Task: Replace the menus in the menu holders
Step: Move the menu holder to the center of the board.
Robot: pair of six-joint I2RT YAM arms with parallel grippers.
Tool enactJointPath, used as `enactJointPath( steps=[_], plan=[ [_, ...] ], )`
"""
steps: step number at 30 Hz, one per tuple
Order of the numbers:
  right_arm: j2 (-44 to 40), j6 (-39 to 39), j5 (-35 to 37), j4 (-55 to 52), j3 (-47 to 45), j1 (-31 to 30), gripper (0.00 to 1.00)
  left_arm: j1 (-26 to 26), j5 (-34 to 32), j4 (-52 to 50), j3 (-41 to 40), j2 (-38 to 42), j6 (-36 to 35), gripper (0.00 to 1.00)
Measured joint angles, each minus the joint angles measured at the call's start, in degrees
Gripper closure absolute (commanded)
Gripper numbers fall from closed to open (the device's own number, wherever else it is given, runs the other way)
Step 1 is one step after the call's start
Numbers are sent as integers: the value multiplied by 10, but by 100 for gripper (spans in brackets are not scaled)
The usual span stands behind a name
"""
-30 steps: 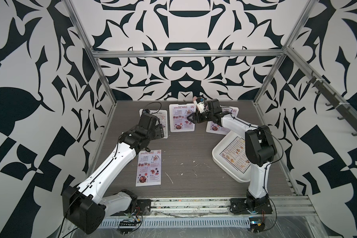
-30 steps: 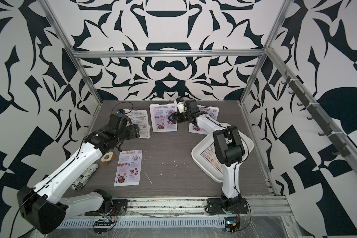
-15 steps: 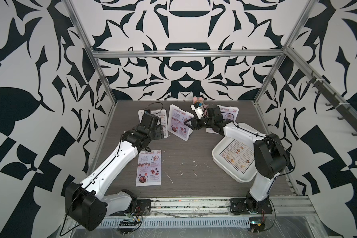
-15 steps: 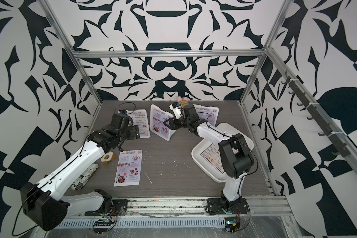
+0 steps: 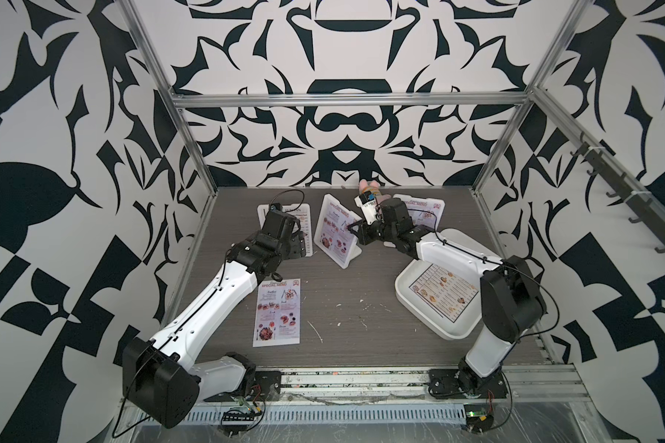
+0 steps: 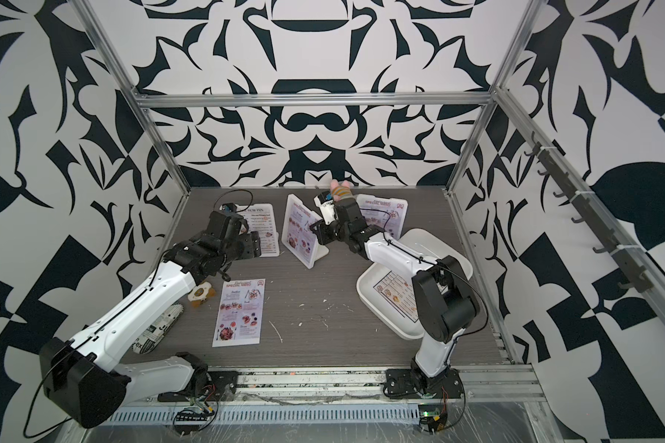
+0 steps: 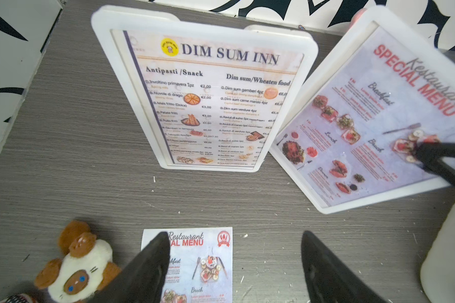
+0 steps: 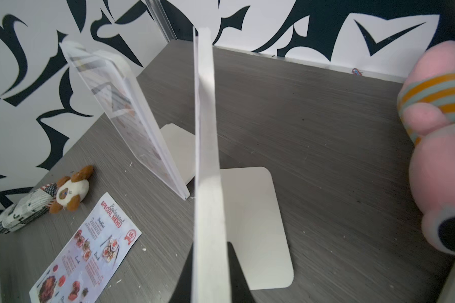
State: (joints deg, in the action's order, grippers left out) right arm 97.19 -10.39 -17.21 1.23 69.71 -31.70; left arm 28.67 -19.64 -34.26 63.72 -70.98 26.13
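The right fingers (image 5: 354,230) are pinched shut on the side edge of the middle menu holder (image 8: 206,157), one finger on its front and one on its back. This holder stands near the back of the worktop (image 5: 361,307). Its foot looks flat on the wood. Its face is turned toward the left arm. Inside it is a pink SPECIAL MENU sheet (image 7: 365,126). I think this sheet must come out now.

The left fingers (image 5: 297,245) are spread apart and hold nothing. They hang low over a loose pink menu (image 5: 279,312) that lies flat on the worktop. They point at the left menu holder (image 7: 195,23), which already shows a DIM SUM INN menu (image 7: 216,105). So that one looks done.

To do this step well, the right fingers should hold tight and not wobble, so the holder does not tip or slide. The left fingers should go to the open edge of the middle holder. I cannot tell which edge that is. They should pinch only the paper, not the white rim. Then they should pull straight and slow, so the sheet does not bend or rip.

The new sheet (image 5: 444,289) waits in the white tray (image 5: 419,312) by the right arm. A pink soft toy (image 8: 436,147) sits close to the right wrist, so that arm should not swing back into it.
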Motion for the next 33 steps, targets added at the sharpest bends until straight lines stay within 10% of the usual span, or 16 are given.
enactJointPath(
  steps=[7,20,33],
  plan=[
    [-92,-5,56,-47,-68,-47,87,6,23,12,7,-27,11,21],
    [-184,-34,90,-170,-91,-89,53,44,69,32,35,-90,21,25],
    [-77,0,96,-360,201,-87,70,49,72,36,34,-120,45,25]
  ],
)
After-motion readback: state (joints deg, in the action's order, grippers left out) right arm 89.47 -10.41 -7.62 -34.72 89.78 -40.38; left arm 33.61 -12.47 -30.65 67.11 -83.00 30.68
